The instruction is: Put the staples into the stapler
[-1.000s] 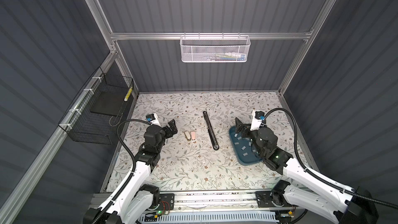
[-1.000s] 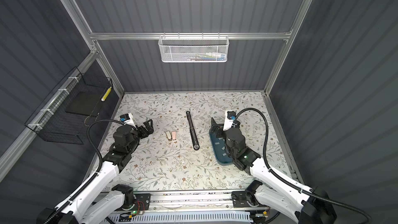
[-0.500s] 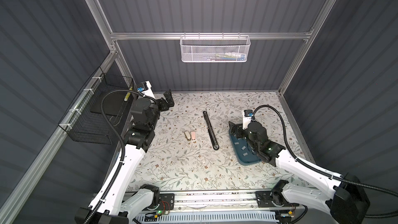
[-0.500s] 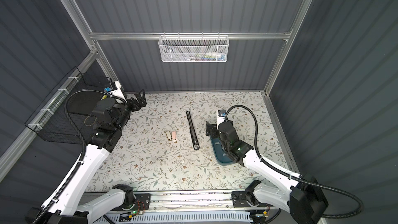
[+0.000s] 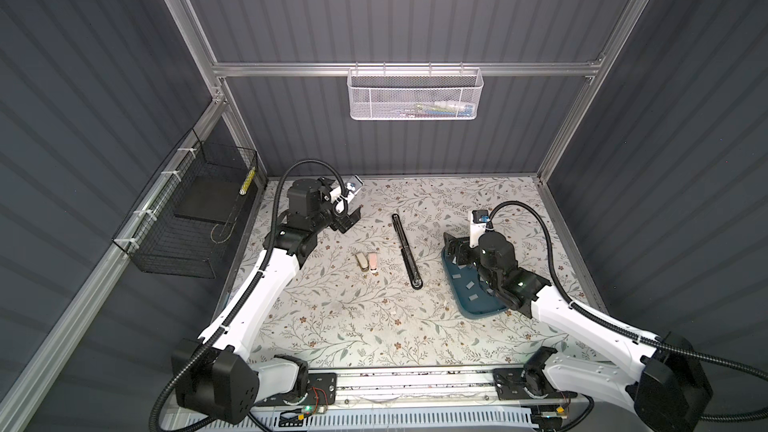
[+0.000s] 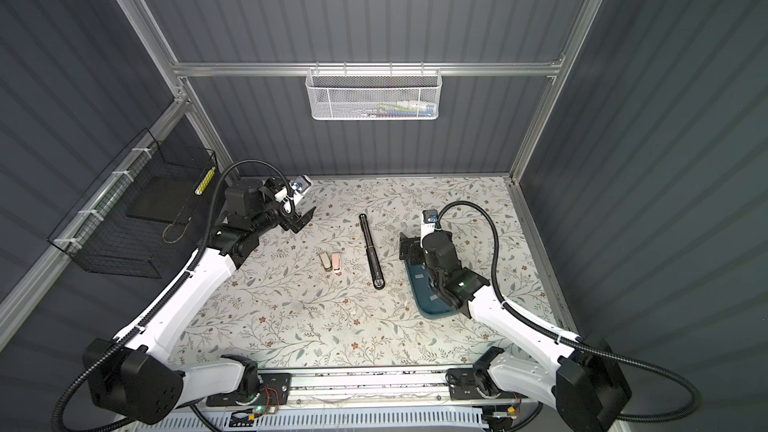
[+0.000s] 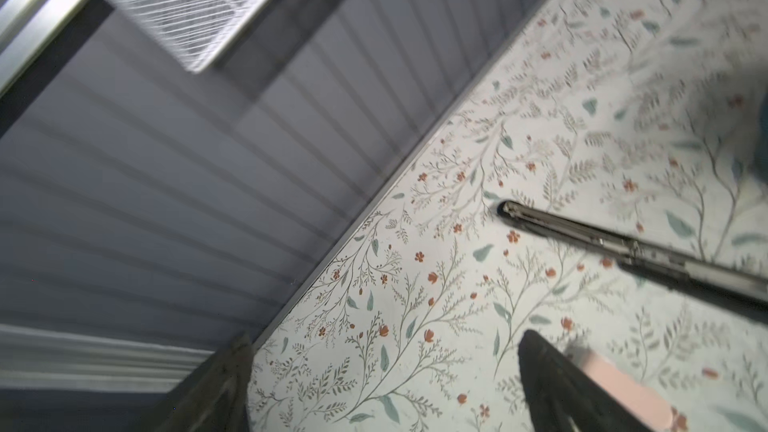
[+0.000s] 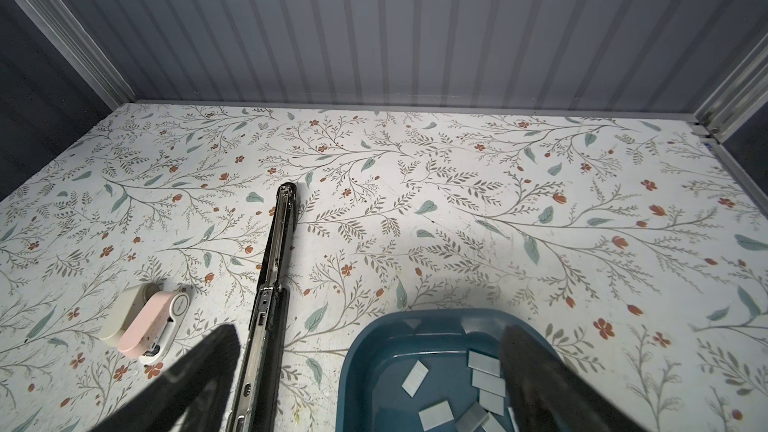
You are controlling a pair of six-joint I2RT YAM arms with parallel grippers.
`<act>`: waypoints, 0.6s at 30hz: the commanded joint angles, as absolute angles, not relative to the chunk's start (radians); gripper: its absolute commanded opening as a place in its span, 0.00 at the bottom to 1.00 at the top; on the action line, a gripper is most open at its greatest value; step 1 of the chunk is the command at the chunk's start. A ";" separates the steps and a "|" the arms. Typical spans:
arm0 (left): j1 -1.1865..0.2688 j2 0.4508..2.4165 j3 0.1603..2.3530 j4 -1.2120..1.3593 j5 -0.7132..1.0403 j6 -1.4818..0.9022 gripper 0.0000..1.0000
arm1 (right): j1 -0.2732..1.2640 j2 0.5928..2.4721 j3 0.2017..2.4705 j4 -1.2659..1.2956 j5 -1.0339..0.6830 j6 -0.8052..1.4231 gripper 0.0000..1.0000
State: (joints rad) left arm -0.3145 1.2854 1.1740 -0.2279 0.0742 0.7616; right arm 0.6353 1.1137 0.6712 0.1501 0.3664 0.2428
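Dim enclosure, blurred left-wrist view.

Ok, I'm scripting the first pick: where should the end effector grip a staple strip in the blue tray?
Probably the lone staple strip lying apart from the others: pinch its two long edges, coming straight down. It lies flat on the floor of the blue tray, whose raised wall blocks a sideways approach.

No lettering, label or number can be read.
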 commanded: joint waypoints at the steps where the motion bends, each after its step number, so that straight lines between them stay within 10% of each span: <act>1: -0.341 1.301 1.229 -0.370 0.124 1.103 0.99 | 0.618 1.103 0.650 0.191 0.379 0.245 0.99; 18: -0.536 1.430 1.405 -0.901 -0.008 1.592 0.69 | 0.573 1.032 0.606 0.210 0.300 0.359 0.99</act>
